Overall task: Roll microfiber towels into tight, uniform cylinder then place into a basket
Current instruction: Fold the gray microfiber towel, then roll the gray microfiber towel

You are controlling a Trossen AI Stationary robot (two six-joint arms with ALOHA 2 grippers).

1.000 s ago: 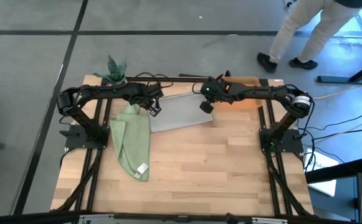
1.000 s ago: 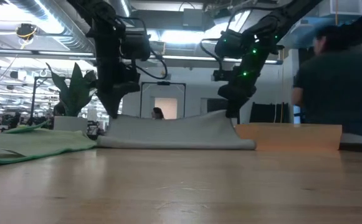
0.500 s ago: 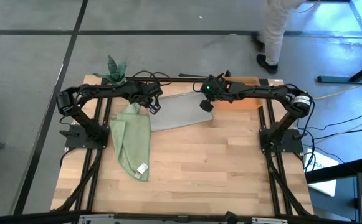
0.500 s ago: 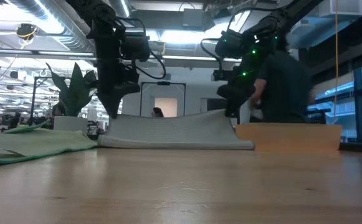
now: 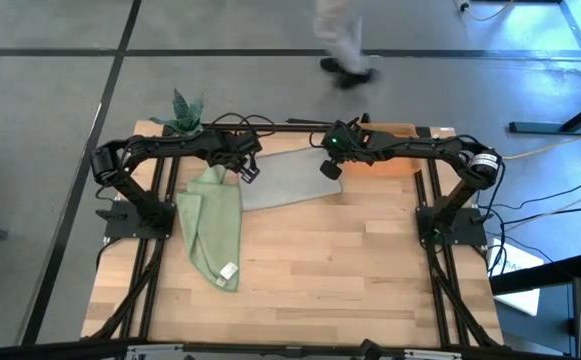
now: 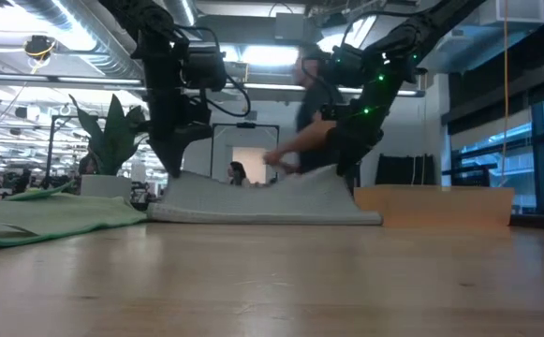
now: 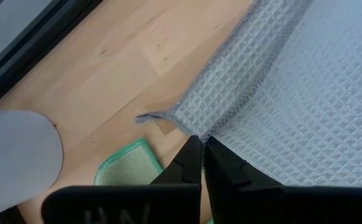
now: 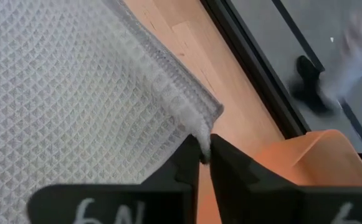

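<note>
Even, bright daylight covers the pale wooden plank table [image 5: 350,260] in the high view, with only soft, short shadows. In the low view, ceiling strip lights glare and the near tabletop is blurred. A walking person [image 6: 300,140] is smeared by motion, perhaps bent forward. The wrist views are sharp on the light grey waffle-weave towel [image 7: 293,99].
</note>
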